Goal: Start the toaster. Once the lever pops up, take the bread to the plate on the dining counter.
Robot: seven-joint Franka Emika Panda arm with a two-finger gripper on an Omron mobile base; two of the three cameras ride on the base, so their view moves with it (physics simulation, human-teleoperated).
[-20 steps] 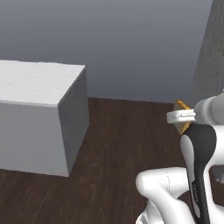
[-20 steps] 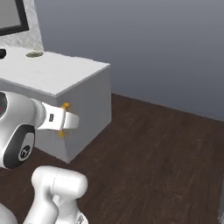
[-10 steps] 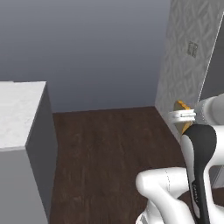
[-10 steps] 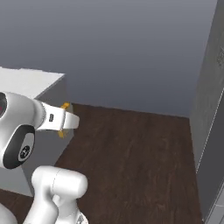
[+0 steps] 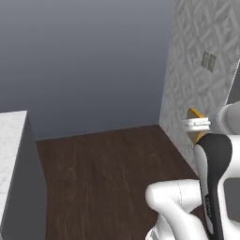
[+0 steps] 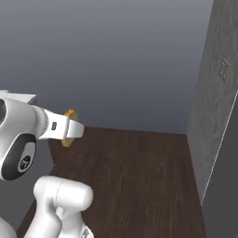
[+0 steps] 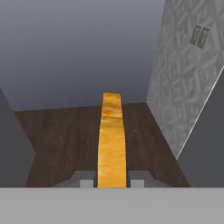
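— whole scene has swung since a second ago: the camera turned, so the marble counter (image 5: 10, 140) now sits at the left edge.
— and the gripper (image 7: 112, 177)?
— clenched on the bread (image 7: 111, 140), edge-on at bottom centre; dark wood floor (image 5: 103, 173) and grey wall (image 5: 84, 61) beyond.

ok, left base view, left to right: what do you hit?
Marble counter at the left edge → dark wood floor → bread held in the shut gripper → patterned grey wall with a wall outlet on it.
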